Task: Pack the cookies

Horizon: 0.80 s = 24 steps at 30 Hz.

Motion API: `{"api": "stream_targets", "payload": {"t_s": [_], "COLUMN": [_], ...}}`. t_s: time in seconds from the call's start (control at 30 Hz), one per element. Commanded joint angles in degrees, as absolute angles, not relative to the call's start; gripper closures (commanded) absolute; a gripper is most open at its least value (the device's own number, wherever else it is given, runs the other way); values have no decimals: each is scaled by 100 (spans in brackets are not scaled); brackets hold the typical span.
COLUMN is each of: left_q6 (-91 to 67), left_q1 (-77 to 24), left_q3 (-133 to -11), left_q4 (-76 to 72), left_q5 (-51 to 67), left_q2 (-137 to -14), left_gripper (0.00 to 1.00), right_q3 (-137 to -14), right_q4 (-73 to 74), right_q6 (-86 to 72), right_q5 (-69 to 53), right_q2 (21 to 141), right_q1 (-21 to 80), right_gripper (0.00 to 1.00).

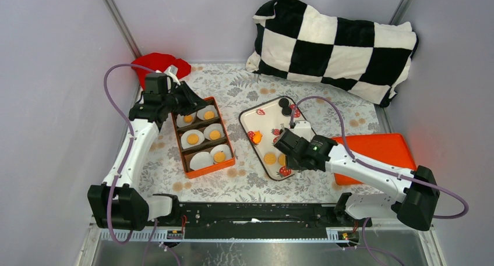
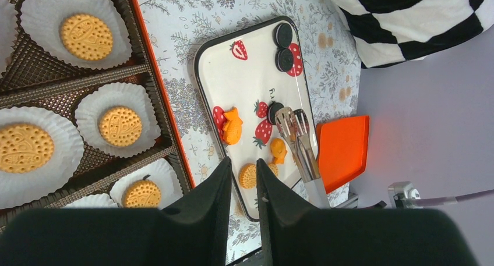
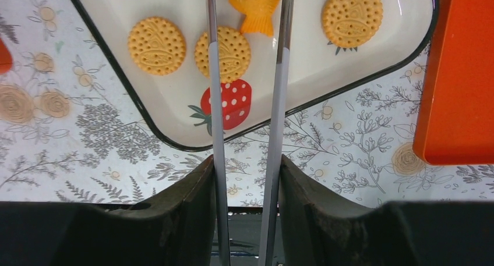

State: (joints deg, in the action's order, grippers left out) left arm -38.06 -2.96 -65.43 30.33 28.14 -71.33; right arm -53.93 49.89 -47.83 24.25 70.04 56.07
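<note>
Jaws of the right gripper (image 3: 246, 164) clamp the metal tongs (image 3: 216, 103), a round one of the cookies (image 3: 156, 45) on the white tray (image 3: 169, 97) showing between their arms, while the left wrist view shows the left gripper (image 2: 242, 181) slightly apart and empty above more cookies in paper cups (image 2: 41, 10) inside the orange box (image 2: 158, 74).

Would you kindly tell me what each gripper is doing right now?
Left gripper: slightly open, empty.
Right gripper: shut on the tongs.

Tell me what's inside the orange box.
Six paper cups; five hold one round cookie each, the near-left cup looks empty. The left gripper covers the box's far-left corner.
</note>
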Motion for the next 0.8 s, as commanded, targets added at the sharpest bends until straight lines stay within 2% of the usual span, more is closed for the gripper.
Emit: {"api": "stream_targets", "payload": {"t_s": [0.0, 0.77], "left_q6": [-3841, -3832], "left_q1": [-325, -323], "left_q3": [-6512, -6361], "left_q4": [2718, 2671], "left_q5": [2896, 2936], "left_q2": [-6993, -7048], "left_gripper": [73, 73], "right_q3": [-5797, -5724], "right_q4": [4806, 4987], "right_q6": [-4720, -4586], "right_q5": [2388, 2376], "right_q2": [6794, 7373], "right_q1": [5581, 5580], "right_gripper": [55, 55]}}
